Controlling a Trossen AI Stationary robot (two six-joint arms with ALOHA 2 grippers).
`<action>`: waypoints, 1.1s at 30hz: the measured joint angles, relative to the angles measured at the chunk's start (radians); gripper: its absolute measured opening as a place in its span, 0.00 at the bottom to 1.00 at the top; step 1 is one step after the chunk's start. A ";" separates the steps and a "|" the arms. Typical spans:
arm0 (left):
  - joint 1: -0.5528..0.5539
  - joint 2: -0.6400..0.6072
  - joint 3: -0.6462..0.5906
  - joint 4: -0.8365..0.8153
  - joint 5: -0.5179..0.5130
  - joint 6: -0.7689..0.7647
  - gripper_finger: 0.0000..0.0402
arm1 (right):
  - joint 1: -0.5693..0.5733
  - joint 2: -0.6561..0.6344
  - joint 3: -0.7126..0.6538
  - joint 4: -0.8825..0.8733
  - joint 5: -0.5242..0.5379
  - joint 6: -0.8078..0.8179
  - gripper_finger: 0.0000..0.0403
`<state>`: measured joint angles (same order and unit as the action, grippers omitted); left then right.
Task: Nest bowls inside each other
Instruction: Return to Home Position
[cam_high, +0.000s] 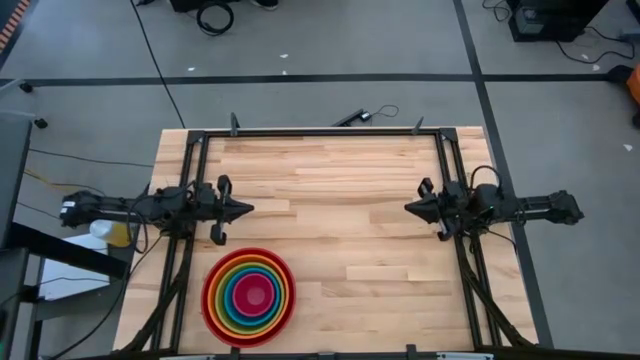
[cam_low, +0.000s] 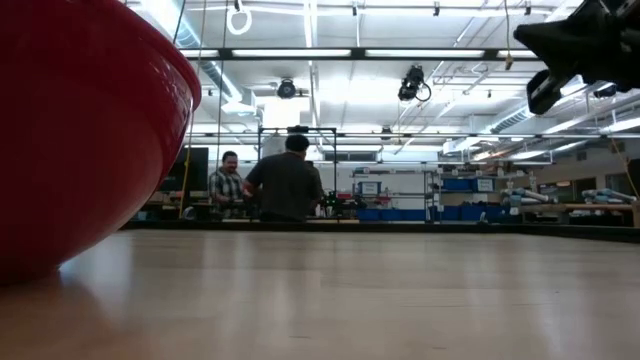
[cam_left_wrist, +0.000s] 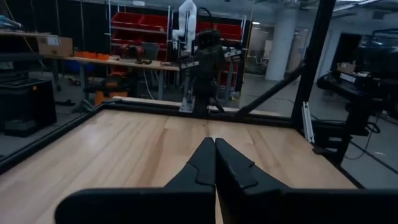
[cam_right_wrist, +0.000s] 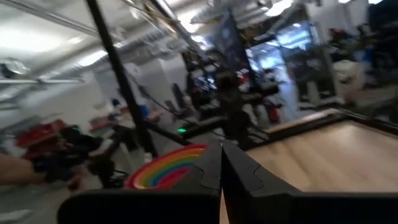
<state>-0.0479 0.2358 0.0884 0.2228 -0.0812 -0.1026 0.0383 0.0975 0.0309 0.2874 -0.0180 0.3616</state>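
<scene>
The bowls stand nested near the table's front left: red outermost, then orange, yellow, green, blue, with pink in the middle. The red bowl's wall fills the low view's left, its base on the table. In the right wrist view the stack's coloured rims show. My left gripper hangs shut at the table's left, above and beyond the stack, pointing level toward the right. My right gripper hangs shut at the table's right, pointing toward the left. Neither holds anything.
A black metal frame runs along the table's far edge and down both sides. The wooden top lies bare between the two grippers. Beyond the table, in the low view, people stand in the room.
</scene>
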 joint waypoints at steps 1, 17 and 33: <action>0.000 -0.006 -0.014 0.013 0.000 -0.002 0.01 | 0.000 0.000 -0.014 0.029 -0.013 0.002 0.02; 0.000 -0.110 -0.054 0.048 -0.056 0.015 0.01 | -0.002 -0.095 -0.018 0.028 -0.118 -0.022 0.02; -0.002 -0.232 -0.039 -0.089 -0.025 0.039 0.01 | -0.003 -0.096 -0.019 -0.035 -0.126 -0.025 0.02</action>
<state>-0.0501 0.0040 0.0493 0.1342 -0.1063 -0.0639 0.0353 0.0017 0.0120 0.2526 -0.1435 0.3365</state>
